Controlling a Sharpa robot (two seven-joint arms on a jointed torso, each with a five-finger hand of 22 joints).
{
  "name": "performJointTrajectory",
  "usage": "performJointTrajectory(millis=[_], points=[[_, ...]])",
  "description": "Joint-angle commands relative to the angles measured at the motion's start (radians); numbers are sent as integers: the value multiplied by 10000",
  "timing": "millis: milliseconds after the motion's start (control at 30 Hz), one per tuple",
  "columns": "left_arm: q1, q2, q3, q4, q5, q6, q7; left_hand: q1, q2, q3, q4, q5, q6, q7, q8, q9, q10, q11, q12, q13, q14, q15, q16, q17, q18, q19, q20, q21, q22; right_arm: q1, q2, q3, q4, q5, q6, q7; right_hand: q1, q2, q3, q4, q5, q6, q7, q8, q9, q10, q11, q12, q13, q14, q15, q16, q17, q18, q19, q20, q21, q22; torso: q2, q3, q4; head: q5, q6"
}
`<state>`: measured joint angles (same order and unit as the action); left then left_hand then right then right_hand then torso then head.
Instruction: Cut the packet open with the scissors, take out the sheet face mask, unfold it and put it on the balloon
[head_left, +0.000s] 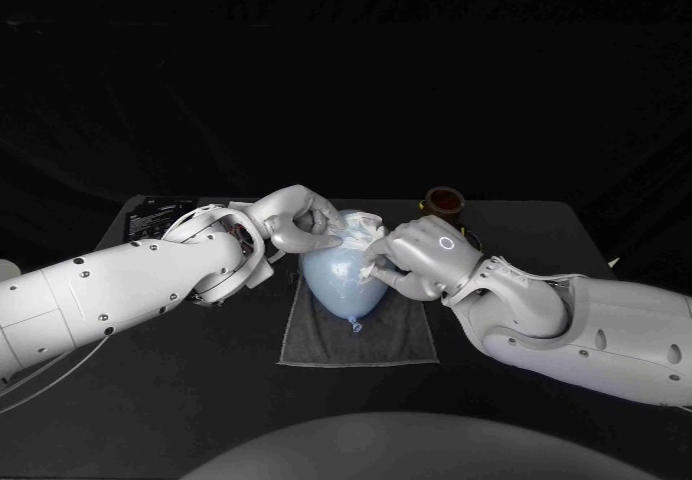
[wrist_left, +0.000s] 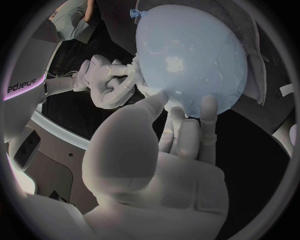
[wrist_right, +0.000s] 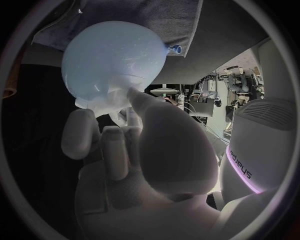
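Balloon (head_left: 346, 282) lies on its side on the grey towel (head_left: 310, 345) at mid table (head_left: 173, 400), knot end toward you. The sheet mask (head_left: 356, 228) is bunched, white and wet-looking, over the far, rounded end. Left hand (head_left: 296, 222) is at that far end with fingers curled in together on the bunched edge, as far as the head view shows. In the left wrist view its fingertips (wrist_left: 208, 107) lie against the balloon's skin. Right hand (head_left: 421, 255) sits at the balloon's right flank, thumb and fingers pinched on a crumpled corner of the mask. A brown cup-like object (head_left: 443, 203) stands just behind it. Treat the mask as limp, slick and easy to tear: it will likely cling to itself and to the fingers. Hold it at the outer edges, well apart, and draw it taut rather than tugging the middle. The balloon is light and springy and only the towel checks its roll, so press gently and keep fingertips from digging in.
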<state>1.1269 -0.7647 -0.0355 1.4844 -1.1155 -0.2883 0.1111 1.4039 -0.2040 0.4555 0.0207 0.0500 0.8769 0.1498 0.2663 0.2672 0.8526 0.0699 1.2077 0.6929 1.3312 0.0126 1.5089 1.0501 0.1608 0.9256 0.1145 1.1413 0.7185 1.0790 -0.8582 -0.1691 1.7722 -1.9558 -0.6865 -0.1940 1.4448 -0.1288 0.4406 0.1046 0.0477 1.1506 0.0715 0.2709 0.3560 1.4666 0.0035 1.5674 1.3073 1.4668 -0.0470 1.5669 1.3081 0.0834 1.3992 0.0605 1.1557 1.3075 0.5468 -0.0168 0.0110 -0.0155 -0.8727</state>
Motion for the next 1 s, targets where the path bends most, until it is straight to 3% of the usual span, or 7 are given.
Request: performJointTrajectory(millis=[33,367,667,833,1000], points=[[-28,20,-29,-21,3,327,-146,54,64,76,-1,-14,-43,5,-61,-6,90,2,54,8,68,-10,70,14,100,86,-12,42,23,3,-287,5,321,493,-523,617,-26,35,64,-3,9,33,-40,44,18,1042,-62,34,2635,1040,-89,39,2627,-22,24,-31,17,1566,-1,-2,-6,37,1],[-27,18,-29,-84,4,334,-148,54,64,76,-1,-14,-43,5,-61,-6,90,2,54,8,68,-10,70,14,100,86,-12,42,23,10,-1336,1,1173,1722,-490,1875,-25,38,82,-7,9,23,-42,59,26,1042,-65,34,2635,1040,-96,39,2627,-1,-20,-37,-91,1538,-12,5,-6,29,1],[-27,-5,-30,-100,4,339,-159,54,64,76,-1,-14,-43,5,-61,-6,90,2,54,8,68,-10,70,14,100,86,-12,42,23,12,-1835,0,1485,2331,-638,2438,-25,40,93,-10,9,14,-42,69,32,1042,-66,34,2635,1040,-100,39,2627,-11,-1,-41,-42,1551,2,-3,2,18,1],[-27,-7,-30,-106,4,352,-164,54,64,76,-1,-14,-43,5,-61,-6,90,2,54,8,68,-10,70,14,100,86,-12,42,23,16,-1914,-1,1495,3034,-337,2739,-27,32,108,-16,9,-10,-37,81,39,1042,-65,34,2635,1040,-104,39,2627,16,-64,-47,-188,1513,-5,-11,1,12,1],[-27,0,-30,-111,4,364,-165,54,64,76,-1,-14,-43,5,-61,-6,90,2,54,8,68,-10,70,14,100,86,-12,42,23,19,-1876,-3,1405,3571,326,2873,-74,30,143,-23,7,-261,32,92,55,1042,-16,34,2635,1040,-81,39,2627,80,-251,-54,-584,1409,-8,-13,9,12,1]])
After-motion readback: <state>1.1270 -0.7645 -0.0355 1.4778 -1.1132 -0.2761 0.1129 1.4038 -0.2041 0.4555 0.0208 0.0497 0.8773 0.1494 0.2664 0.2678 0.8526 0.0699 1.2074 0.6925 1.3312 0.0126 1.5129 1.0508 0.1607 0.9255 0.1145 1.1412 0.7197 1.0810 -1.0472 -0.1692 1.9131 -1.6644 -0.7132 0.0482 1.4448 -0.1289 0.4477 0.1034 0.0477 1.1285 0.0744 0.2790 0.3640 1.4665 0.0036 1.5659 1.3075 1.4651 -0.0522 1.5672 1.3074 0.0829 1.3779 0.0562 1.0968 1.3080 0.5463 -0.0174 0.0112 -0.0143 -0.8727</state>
